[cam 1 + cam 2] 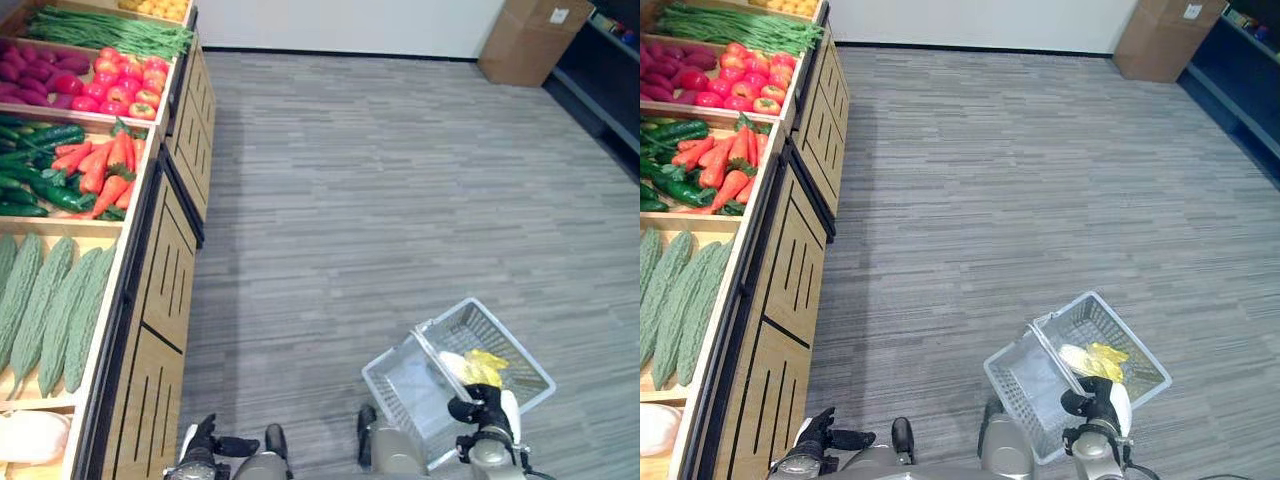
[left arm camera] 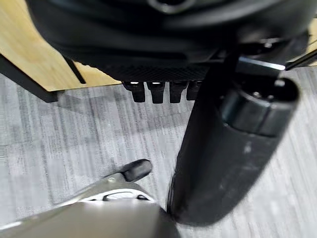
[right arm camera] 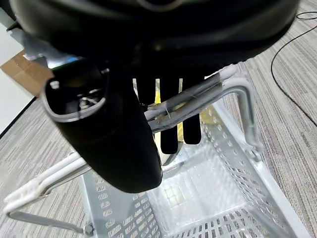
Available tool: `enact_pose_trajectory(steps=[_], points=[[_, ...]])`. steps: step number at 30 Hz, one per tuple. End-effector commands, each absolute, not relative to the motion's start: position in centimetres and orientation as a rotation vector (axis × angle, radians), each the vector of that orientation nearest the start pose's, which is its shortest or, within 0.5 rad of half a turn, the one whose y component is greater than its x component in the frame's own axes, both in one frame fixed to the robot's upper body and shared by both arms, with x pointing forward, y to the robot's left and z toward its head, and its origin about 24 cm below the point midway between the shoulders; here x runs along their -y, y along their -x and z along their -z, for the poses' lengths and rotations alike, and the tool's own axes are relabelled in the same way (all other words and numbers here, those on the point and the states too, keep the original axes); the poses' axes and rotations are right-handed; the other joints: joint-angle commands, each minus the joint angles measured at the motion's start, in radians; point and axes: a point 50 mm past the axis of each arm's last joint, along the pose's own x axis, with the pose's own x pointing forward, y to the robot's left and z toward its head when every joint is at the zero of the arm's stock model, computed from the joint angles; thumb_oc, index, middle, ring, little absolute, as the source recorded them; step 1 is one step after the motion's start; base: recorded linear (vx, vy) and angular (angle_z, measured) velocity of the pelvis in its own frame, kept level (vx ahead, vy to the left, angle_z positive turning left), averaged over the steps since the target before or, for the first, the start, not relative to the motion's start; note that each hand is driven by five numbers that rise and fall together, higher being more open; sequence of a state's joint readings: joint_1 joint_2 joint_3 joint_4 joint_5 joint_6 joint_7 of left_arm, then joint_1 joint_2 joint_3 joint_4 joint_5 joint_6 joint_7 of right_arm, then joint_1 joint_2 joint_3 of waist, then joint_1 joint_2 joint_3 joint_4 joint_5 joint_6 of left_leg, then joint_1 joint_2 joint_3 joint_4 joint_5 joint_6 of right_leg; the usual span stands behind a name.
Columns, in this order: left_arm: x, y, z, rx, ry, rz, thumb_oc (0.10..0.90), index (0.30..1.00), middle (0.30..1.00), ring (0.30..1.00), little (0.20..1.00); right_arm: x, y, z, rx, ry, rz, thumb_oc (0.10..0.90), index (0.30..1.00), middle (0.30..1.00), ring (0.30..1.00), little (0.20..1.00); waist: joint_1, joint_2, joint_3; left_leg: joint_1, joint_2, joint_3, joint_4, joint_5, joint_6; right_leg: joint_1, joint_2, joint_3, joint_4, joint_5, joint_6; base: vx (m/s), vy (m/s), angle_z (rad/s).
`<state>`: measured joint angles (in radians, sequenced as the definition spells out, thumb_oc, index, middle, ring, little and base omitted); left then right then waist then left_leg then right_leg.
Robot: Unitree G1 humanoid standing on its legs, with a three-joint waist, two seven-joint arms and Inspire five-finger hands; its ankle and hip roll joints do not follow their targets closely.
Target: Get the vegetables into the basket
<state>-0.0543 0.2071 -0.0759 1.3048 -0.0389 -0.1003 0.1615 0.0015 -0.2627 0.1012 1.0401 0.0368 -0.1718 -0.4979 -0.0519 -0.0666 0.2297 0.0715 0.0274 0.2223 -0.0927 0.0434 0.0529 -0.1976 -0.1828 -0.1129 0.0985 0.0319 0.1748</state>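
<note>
A pale plastic basket [image 1: 517,342] hangs low over the grey floor at the lower right. My right hand [image 1: 478,410] is shut on its handle [image 3: 208,96], fingers curled round the bar. Inside lie a yellow leafy item [image 1: 487,366] and a pale one [image 1: 452,362]. On the wooden stand at the left lie bitter gourds [image 1: 50,300], carrots [image 1: 105,165], dark green cucumbers [image 1: 40,150], round red tomatoes or apples, purple vegetables [image 1: 35,70] and green beans [image 1: 105,30]. My left hand [image 1: 205,440] hangs low beside the stand's front, fingers [image 2: 158,91] relaxed and holding nothing.
The stand's slatted wooden front [image 1: 165,290] runs along the left side. A white bag-like thing [image 1: 30,435] lies in its nearest bin. A cardboard box [image 1: 530,35] sits at the far right by a dark shelf [image 1: 610,70]. Open grey floor [image 1: 400,180] lies between.
</note>
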Motion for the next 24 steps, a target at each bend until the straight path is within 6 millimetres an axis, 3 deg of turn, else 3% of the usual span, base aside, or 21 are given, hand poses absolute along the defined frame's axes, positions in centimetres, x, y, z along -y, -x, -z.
enact_pose_trajectory(steps=[1, 3, 7, 8, 15, 18, 19, 22, 24], points=[[-21.2, -7.9, 16.8, -1.202, -0.301, -0.149, 0.9, 1.0, 1.0, 1.0, 1.0, 27.7, -18.2, 8.9, -0.544, 0.486, 0.595, 0.4, 0.3, 0.3, 0.3, 0.3, -0.026, 0.009, -0.002, 0.128, 0.031, -0.018, 0.071, -0.173, -0.084, -0.032, -0.011, 0.004, -0.025, 0.143, 0.037, 0.3, -0.126, 0.13], [-21.0, -7.8, 16.9, -1.207, -0.297, -0.144, 0.9, 1.0, 1.0, 1.0, 1.0, 27.9, -17.9, 9.0, -0.559, 0.488, 0.604, 0.4, 0.3, 0.3, 0.3, 0.3, -0.037, 0.009, -0.009, 0.159, 0.038, -0.031, 0.072, -0.189, -0.095, -0.048, -0.008, 0.007, -0.043, 0.165, 0.045, 0.27, -0.126, 0.22], [-20.5, -7.4, 17.0, -1.214, -0.289, -0.143, 0.9, 1.0, 1.0, 1.0, 1.0, 28.0, -17.1, 9.4, -0.587, 0.509, 0.585, 0.4, 0.3, 0.3, 0.3, 0.3, -0.034, 0.011, -0.033, 0.177, 0.064, -0.044, 0.099, -0.185, -0.117, -0.007, 0.009, -0.01, -0.034, 0.151, 0.024, 0.22, -0.18, 0.41], [-20.4, -7.8, 16.9, -1.194, -0.304, -0.141, 0.9, 1.0, 1.0, 1.0, 1.0, 28.7, -16.3, 9.7, -0.613, 0.532, 0.591, 0.4, 0.3, 0.3, 0.3, 0.3, -0.034, 0.025, -0.043, 0.17, 0.104, -0.072, 0.113, -0.163, -0.139, 0.003, 0.032, -0.036, -0.002, 0.107, -0.003, 0.21, -0.288, 0.2], [-20.6, -7.5, 17.0, -1.217, -0.247, -0.222, 0.9, 1.0, 1.0, 1.0, 1.0, 30.1, -16.8, 8.6, -0.565, 0.559, 0.623, 0.4, 0.3, 0.3, 0.3, 0.3, -0.036, 0.054, -0.041, 0.137, 0.171, -0.127, 0.138, -0.082, -0.173, -0.01, 0.067, -0.07, 0.072, 0.021, -0.058, 0.14, -0.195, 0.33], [-20.9, -7.6, 16.9, -1.221, -0.212, -0.285, 0.9, 1.0, 1.0, 1.0, 1.0, 29.9, -17.3, 8.2, -0.534, 0.567, 0.601, 0.4, 0.3, 0.3, 0.3, 0.3, -0.03, 0.048, -0.028, 0.062, 0.196, -0.143, 0.273, 0.007, -0.192, 0.031, 0.091, -0.081, 0.045, -0.005, -0.101, 0.11, -0.213, 0.21], [-20.9, -7.6, 16.9, -1.221, -0.212, -0.285, 0.9, 1.0, 1.0, 1.0, 1.0, 29.9, -17.3, 8.2, -0.534, 0.567, 0.6, 0.4, 0.3, 0.3, 0.3, 0.3, -0.032, 0.048, -0.028, 0.059, 0.197, -0.145, 0.277, 0.005, -0.192, 0.031, 0.091, -0.083, 0.045, -0.005, -0.101, 0.08, -0.163, 0.23], [-20.8, -7.0, 17.1, -1.251, -0.202, -0.319, 0.9, 1.0, 1.0, 1.0, 1.0, 29.8, -17.7, 7.8, -0.502, 0.593, 0.57, 0.4, 0.3, 0.3, 0.3, 0.3, -0.016, 0.029, -0.006, -0.041, 0.192, -0.153, 0.45, 0.063, -0.183, 0.092, 0.101, -0.094, 0.008, -0.03, -0.135, 0.11, -0.172, 0.16], [-20.7, -6.6, 17.1, -1.265, -0.208, -0.315, 0.9, 1.0, 1.0, 1.0, 1.0, 29.9, -18.2, 7.2, -0.465, 0.602, 0.558, 0.4, 0.3, 0.3, 0.3, 0.3, 0.013, 0.009, 0.025, -0.166, 0.131, -0.129, 0.401, 0.003, -0.163, 0.146, 0.078, -0.098, -0.027, -0.036, -0.12, 0.11, -0.087, 0.4]])
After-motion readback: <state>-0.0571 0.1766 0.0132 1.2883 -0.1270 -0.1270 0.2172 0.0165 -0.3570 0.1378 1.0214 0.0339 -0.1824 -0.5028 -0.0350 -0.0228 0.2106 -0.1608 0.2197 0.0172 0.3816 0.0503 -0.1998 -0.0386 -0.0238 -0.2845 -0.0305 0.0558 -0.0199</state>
